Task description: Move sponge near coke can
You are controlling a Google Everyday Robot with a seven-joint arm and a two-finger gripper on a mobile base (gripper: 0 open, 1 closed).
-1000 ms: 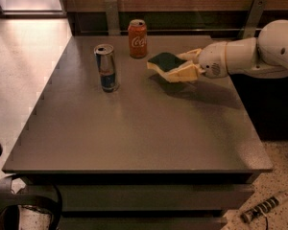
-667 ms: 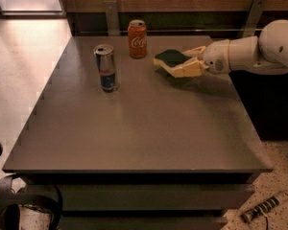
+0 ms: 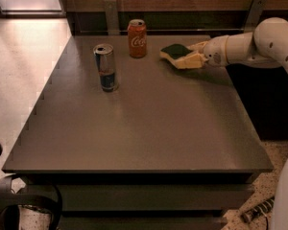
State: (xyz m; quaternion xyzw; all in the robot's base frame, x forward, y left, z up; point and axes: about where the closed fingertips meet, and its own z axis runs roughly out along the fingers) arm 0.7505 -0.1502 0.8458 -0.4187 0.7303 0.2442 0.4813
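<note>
Camera view: the arm enters from the right, partly cut off by the frame edge. The gripper, over the far right of the table, pinches the sponge; the sponge's pale base blends with the cream fingers. The sponge's long axis runs left-right, green top up, free end towards the coke can, near but apart. Table contact cannot be told.
</note>
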